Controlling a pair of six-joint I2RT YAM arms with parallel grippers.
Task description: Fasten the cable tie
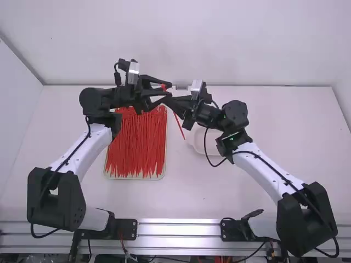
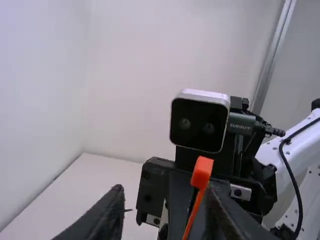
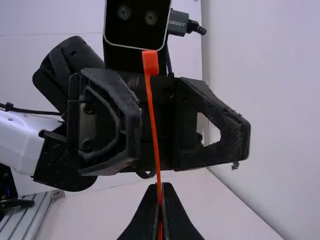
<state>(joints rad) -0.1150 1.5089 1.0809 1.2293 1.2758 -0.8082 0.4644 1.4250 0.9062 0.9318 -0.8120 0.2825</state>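
Note:
A red cable tie (image 1: 179,125) is held up above the table between the two arms. My right gripper (image 1: 172,103) is shut on its strap; the right wrist view shows the strap (image 3: 152,130) rising from the closed fingertips (image 3: 159,202) to the square head (image 3: 150,60). My left gripper (image 1: 163,92) faces it from the left and is open, its two fingers (image 3: 112,117) on either side of the strap without touching it. In the left wrist view the head (image 2: 202,172) stands between my open left gripper (image 2: 165,220) and nearer one finger (image 2: 225,215).
A tray (image 1: 160,176) full of loose red cable ties lies on the table under the left arm. A white container (image 1: 196,143) sits under the right arm. White walls close off the table at the back and left.

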